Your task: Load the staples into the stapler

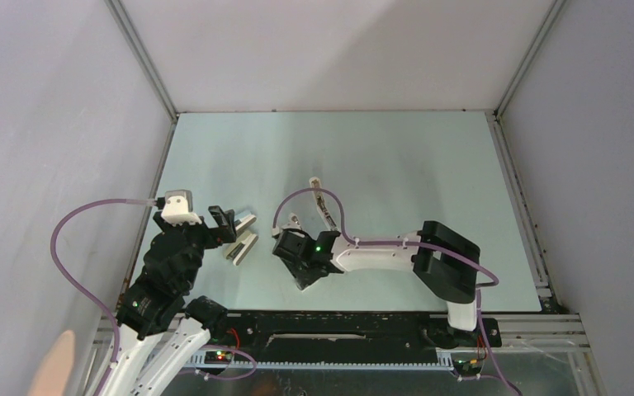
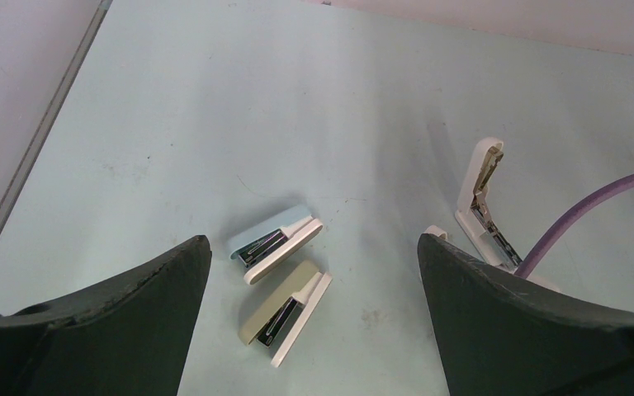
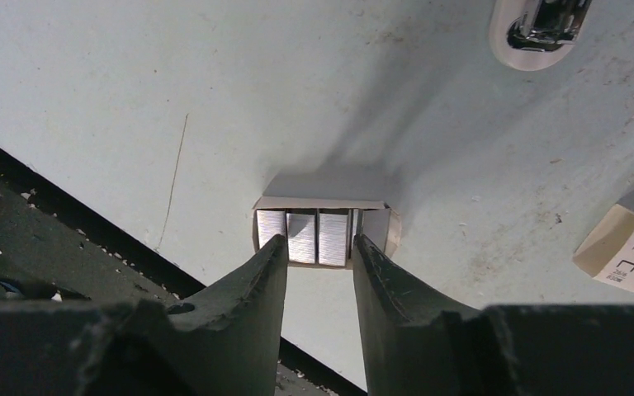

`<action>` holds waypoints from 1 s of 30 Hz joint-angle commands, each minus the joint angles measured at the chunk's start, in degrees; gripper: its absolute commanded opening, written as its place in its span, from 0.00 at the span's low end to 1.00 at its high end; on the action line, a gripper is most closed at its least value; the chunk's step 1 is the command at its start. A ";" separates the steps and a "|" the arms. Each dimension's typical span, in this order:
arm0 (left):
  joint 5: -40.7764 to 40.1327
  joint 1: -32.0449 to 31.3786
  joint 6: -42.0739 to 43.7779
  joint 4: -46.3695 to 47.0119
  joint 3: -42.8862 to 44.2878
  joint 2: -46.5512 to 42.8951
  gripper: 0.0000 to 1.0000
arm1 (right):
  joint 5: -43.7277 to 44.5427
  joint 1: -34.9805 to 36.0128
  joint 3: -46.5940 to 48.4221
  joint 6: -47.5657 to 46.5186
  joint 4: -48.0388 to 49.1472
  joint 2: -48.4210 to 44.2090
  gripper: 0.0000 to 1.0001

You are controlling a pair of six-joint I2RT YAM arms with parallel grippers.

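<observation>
The stapler [image 2: 480,202] lies hinged open, its long axis running near to far. Near it, right fingers [image 3: 252,305] stand part-open over the staples [image 3: 320,231], and a box [image 3: 623,247] reads "No.0012". Left fingers [image 2: 124,313] gape wide.

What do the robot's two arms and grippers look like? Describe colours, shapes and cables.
The left arm and right arm mix black joint housings with white links; each trails a looping purple cable and shows a green light. The left gripper and right gripper each have two dark, curved, tapering fingers.
</observation>
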 commanded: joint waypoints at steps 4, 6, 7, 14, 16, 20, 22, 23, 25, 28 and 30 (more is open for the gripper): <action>0.66 0.62 0.61 1.78 -0.21 0.55 0.98 | -0.33 0.82 0.89 0.99 1.92 0.92 0.41; 0.71 0.62 0.61 1.80 -0.21 0.54 0.98 | -0.16 0.82 0.88 1.27 1.86 1.34 0.42; 0.71 0.62 0.61 1.81 -0.21 0.54 0.98 | -0.04 0.80 0.89 1.48 1.76 1.60 0.44; 0.78 0.62 0.61 1.87 -0.22 0.59 0.98 | -0.40 0.96 1.81 2.09 0.40 3.44 0.51; 0.73 0.62 0.61 1.80 -0.21 0.55 0.98 | -0.16 1.13 2.38 2.01 0.05 4.07 0.54; 0.63 0.62 0.61 1.78 -0.22 0.53 0.98 | 1.27 1.77 3.75 1.67 -1.42 5.47 0.55; 0.67 0.62 0.66 1.77 -0.21 0.55 0.98 | 2.61 2.28 4.73 1.22 -2.49 5.72 0.54; 0.72 0.62 0.63 1.78 -0.21 0.55 0.98 | 3.27 2.58 5.26 1.08 -3.07 5.65 0.53; 0.77 0.62 0.61 1.78 -0.21 0.55 0.98 | 4.54 3.05 5.84 0.67 -3.73 5.33 0.48; 0.77 0.62 0.61 1.76 -0.21 0.46 0.98 | 7.21 3.81 7.21 -0.26 -5.47 5.03 0.41; 0.80 0.62 0.61 1.81 -0.21 0.41 0.98 | 9.24 4.38 8.65 -1.10 -7.18 5.16 0.39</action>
